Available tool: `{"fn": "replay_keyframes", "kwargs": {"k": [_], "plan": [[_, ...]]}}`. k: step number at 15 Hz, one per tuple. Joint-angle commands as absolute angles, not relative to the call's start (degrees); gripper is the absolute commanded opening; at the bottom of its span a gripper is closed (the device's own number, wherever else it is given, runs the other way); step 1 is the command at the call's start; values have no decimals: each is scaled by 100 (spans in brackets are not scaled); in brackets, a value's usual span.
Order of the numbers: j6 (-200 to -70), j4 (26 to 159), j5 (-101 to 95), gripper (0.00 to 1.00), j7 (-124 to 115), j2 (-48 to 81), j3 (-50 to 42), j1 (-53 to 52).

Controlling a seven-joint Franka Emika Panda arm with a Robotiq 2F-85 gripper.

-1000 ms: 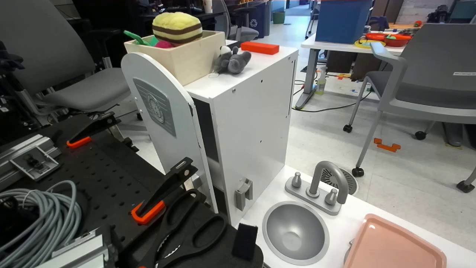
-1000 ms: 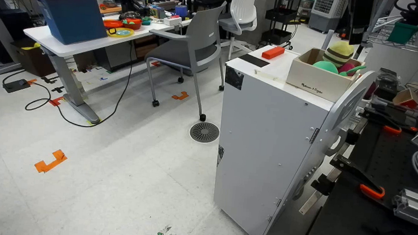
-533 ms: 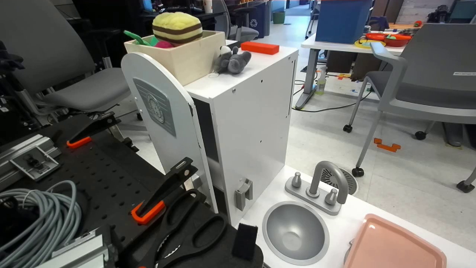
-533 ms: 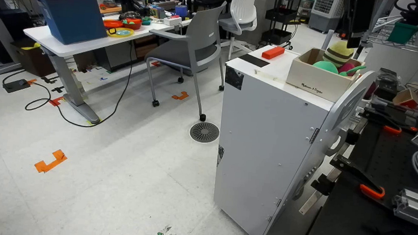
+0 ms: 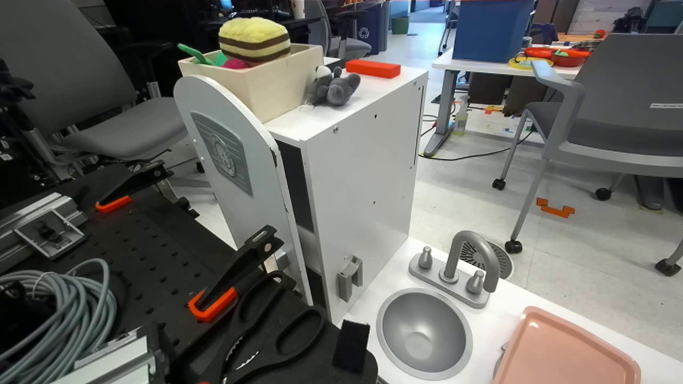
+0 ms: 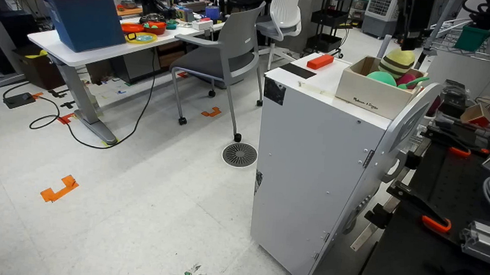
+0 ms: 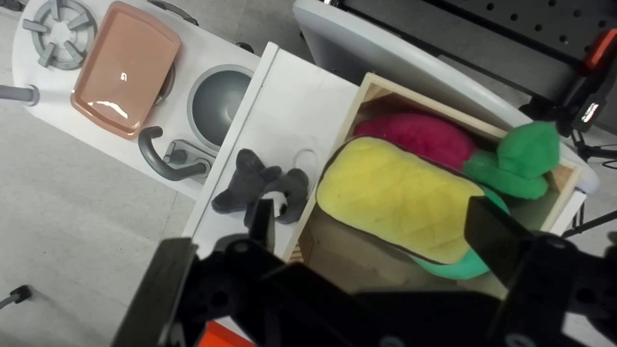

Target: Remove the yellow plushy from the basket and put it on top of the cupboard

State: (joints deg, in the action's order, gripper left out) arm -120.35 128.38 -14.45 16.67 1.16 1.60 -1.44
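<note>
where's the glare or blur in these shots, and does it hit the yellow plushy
Wrist view: bright glare on the pink tray, none on the yellow plushy, and the open gripper dark and soft-edged, likely out of focus; in an exterior view, lettering on the basket too soft to read surely; in both exterior views, no hard glare on the plushy.

The plushy [image 7: 400, 202] is showing yellow on top, and in both exterior views dark brown stripes are crossing its side. The basket [image 5: 285, 85] is showing beige, and in an exterior view dark lettering [image 6: 365, 103] is marking its wall. The cupboard [image 5: 368, 165] is showing white, its panel [image 5: 221, 152] grey. The grey toy [image 7: 253, 183] is wearing white on its muzzle [image 7: 274, 198]. A pink item [image 7: 419, 137], a green item [image 7: 528, 154] and a mint item [image 7: 455, 271] are showing solid colour. The block [image 5: 373, 69] is showing orange-red, the tray [image 5: 579, 354] salmon, the counter [image 5: 499, 320] white and the tool [image 7: 368, 217] black.
</note>
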Motion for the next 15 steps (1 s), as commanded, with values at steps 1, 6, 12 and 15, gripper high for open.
{"fn": "replay_keyframes", "kwargs": {"k": [1, 6, 12, 15], "plan": [[-12008, 12900, -1340, 100, 1901, 17, 162, -141], [-11807, 12924, -1079, 100, 2420, -6, 177, -150], [-11673, 12863, -1029, 100, 2377, 115, 172, -153], [-11675, 12746, -1115, 100, 2277, 264, 123, -107]]}}
